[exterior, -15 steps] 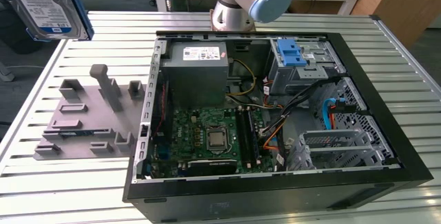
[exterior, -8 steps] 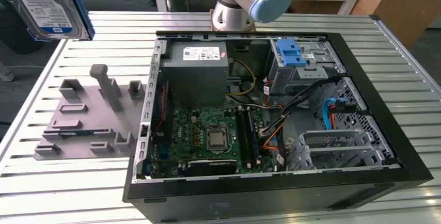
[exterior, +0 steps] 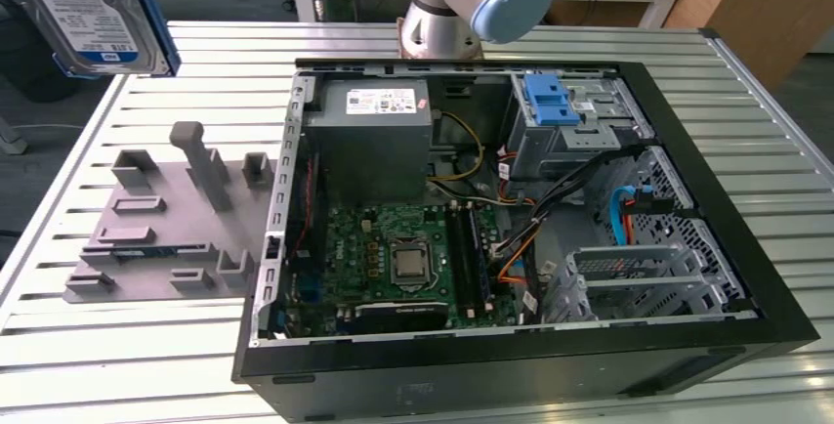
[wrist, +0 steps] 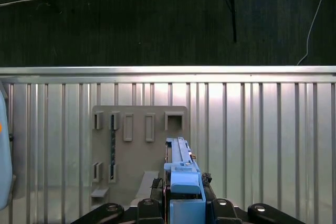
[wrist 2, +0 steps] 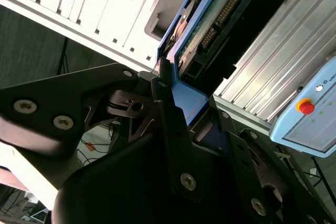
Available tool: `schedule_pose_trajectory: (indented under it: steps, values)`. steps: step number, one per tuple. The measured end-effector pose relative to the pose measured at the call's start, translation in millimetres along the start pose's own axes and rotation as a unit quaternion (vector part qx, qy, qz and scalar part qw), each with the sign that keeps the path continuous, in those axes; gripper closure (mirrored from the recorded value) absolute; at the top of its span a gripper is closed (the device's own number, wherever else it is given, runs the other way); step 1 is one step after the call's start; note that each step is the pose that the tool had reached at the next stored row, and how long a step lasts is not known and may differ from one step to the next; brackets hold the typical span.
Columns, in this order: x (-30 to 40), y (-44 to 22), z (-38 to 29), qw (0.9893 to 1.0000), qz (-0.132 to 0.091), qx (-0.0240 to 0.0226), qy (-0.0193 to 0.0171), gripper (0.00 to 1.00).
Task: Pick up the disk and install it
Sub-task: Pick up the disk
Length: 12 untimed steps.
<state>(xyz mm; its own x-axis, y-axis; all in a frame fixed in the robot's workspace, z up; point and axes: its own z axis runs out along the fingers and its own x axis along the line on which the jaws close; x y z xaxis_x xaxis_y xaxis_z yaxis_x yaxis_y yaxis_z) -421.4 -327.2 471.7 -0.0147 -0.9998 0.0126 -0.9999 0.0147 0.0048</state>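
At the exterior view's far left, the disk [exterior: 89, 12], a flat silver hard drive with a blue-and-white label and a blue plastic frame on its edges, hangs high above the slatted aluminium table [exterior: 117, 365]. It is nearly upright, with the label facing the camera. In the second wrist view the black gripper [wrist 2: 189, 98] is closed narrow on the blue frame at one short end of the disk, with one finger [wrist 2: 163, 85] on each flat side. In the first wrist view the disk shows its thin edge. Its long axis runs straight away from the gripper, down toward the grey plastic plate [exterior: 156, 248] with upright slots that lies on the table under it.

Just beside this plate, toward the exterior view's right, lies the open black computer case [exterior: 729, 346]. At its far right side sit a grey metal drive bay with a blue ribbed latch [exterior: 550, 102] and, nearer the camera, a perforated metal cage [exterior: 639, 277].

I judge that the pick-up is done and the installing is not. The bays are well apart from the disk, to the exterior view's right and lower.
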Motion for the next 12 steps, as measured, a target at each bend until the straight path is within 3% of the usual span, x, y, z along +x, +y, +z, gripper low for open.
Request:
schedule_pose_trajectory:
  steps: [12]
  values:
    - [0.0, -3.0, 0.0, 1.0000, 0.000, 0.0000, 0.0000, 0.64]
